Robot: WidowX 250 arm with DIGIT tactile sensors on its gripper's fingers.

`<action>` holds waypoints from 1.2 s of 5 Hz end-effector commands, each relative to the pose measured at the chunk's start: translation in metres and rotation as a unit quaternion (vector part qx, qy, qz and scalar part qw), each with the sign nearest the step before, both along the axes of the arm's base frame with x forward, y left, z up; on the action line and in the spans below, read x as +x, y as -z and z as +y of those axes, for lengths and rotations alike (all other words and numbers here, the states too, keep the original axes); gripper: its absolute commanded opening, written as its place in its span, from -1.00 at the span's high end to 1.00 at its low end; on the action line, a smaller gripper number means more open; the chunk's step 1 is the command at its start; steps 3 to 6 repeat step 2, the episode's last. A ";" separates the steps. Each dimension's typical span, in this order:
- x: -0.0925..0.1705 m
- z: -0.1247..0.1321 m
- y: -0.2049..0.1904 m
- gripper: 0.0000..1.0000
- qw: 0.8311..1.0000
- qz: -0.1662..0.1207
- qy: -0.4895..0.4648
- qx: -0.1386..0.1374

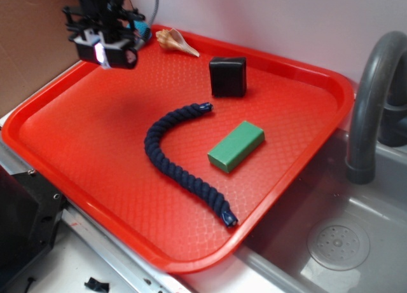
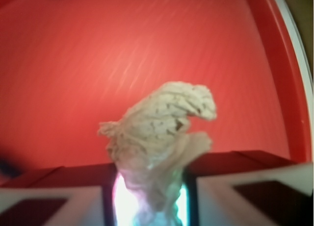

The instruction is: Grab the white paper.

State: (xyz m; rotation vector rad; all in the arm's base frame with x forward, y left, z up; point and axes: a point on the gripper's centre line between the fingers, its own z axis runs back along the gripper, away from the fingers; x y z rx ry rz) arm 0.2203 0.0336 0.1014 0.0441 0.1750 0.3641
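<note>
The white paper (image 2: 162, 133) is a lumpy crumpled wad that fills the middle of the wrist view, pinched between my two jaws and sticking out past them. My gripper (image 2: 149, 187) is shut on it, above the red tray (image 2: 73, 64). In the exterior view the gripper (image 1: 105, 51) hangs raised over the tray's far left corner, and a white glint shows between its fingers; the wad itself is mostly hidden there.
On the red tray (image 1: 82, 147) lie a curved navy rope (image 1: 168, 156), a green block (image 1: 236, 145), a black cube (image 1: 227, 75) and a beige seashell (image 1: 177, 41). A bit of teal shows behind the gripper. A grey faucet (image 1: 372, 96) and sink (image 1: 331, 242) are at right.
</note>
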 end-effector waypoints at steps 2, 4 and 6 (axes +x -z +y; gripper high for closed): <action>-0.085 -0.047 -0.110 1.00 0.988 -0.089 0.099 -0.075; -0.085 -0.047 -0.110 1.00 0.988 -0.089 0.099 -0.075; -0.085 -0.047 -0.110 1.00 0.988 -0.089 0.099 -0.075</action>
